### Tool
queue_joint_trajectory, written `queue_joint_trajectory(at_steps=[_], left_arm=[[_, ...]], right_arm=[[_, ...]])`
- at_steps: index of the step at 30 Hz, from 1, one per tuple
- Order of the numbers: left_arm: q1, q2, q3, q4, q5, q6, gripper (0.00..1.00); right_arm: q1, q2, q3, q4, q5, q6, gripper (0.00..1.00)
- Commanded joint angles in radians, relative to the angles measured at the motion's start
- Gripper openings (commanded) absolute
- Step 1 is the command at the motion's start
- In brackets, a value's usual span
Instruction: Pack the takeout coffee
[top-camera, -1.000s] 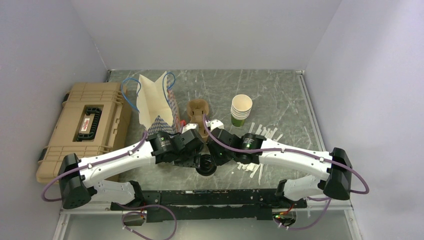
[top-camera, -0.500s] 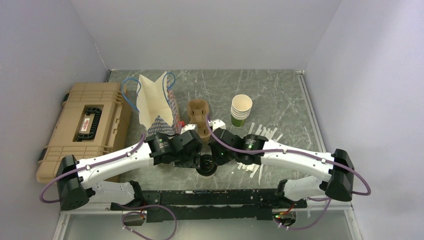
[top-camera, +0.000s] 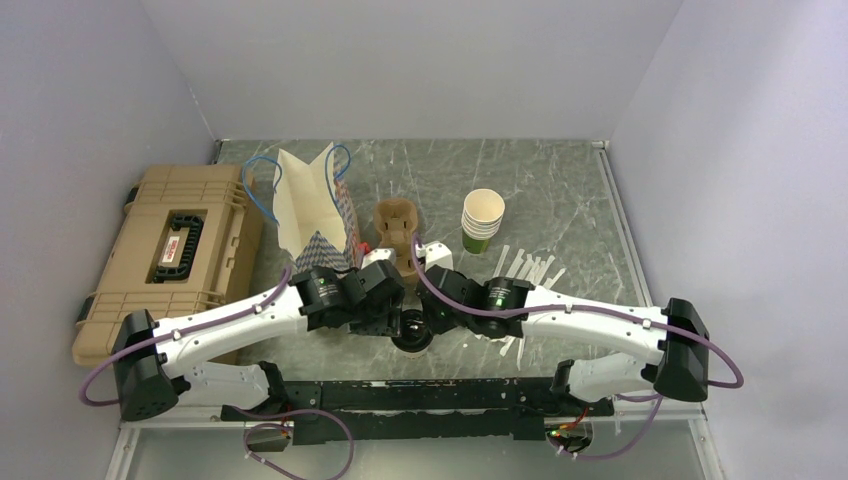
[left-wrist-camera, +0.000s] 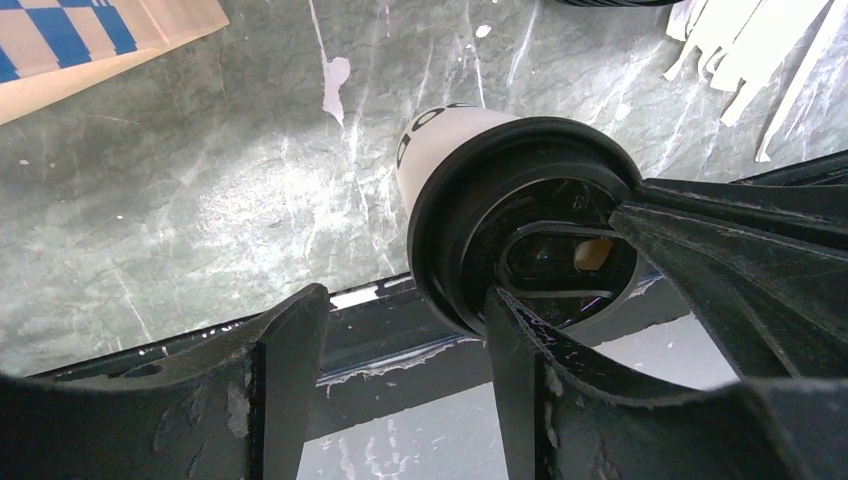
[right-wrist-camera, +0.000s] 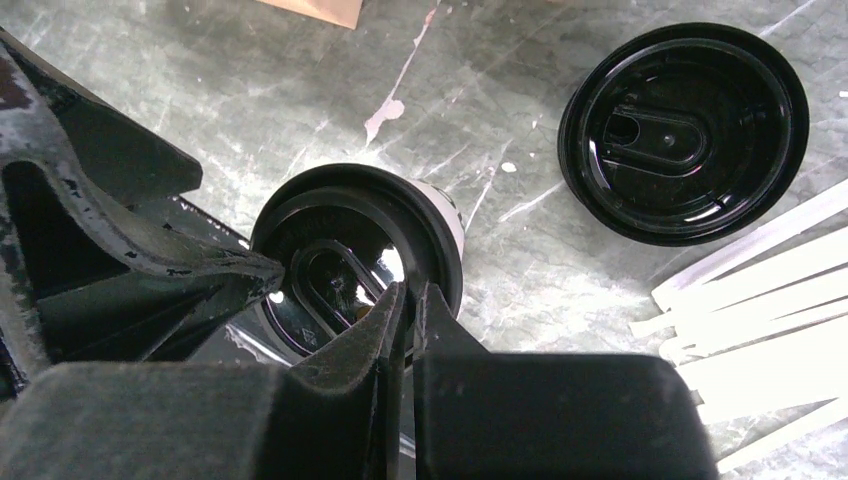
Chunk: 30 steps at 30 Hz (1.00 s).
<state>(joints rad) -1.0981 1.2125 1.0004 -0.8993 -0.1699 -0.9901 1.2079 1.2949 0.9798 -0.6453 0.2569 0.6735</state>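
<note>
Takeout coffee (top-camera: 412, 330) is standing upright at the table's (top-camera: 560, 190) near edge, between both wrists. Right gripper (right-wrist-camera: 410, 300) is holding its fingers together, tips at the lid top. Left gripper (left-wrist-camera: 400, 330) is keeping its jaws apart, one finger over the lid rim and the other off to the side.

Loose black lid (right-wrist-camera: 683, 130) is lying just beside the cup, white strips (right-wrist-camera: 760, 290) near it. Paper bag (top-camera: 310, 205), brown carrier (top-camera: 397, 225) and cup stack (top-camera: 482, 220) are sitting behind. From above, the cup's lid is showing between the wrists.
</note>
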Motion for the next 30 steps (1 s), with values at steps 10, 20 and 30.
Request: queue_joint_trajectory(at_steps=[10, 20, 30], left_arm=[[0.000, -0.024, -0.108, 0.029, 0.002, -0.023, 0.64], [0.000, -0.078, -0.172, 0.057, 0.003, -0.038, 0.64], [0.000, -0.129, -0.156, -0.003, -0.014, -0.039, 0.64]], right_arm=[[0.100, 0.144, -0.273, -0.096, -0.170, 0.137, 0.00], [0.131, 0.137, -0.326, -0.105, -0.186, 0.189, 0.00], [0.136, 0.098, -0.082, -0.246, -0.011, 0.194, 0.03]])
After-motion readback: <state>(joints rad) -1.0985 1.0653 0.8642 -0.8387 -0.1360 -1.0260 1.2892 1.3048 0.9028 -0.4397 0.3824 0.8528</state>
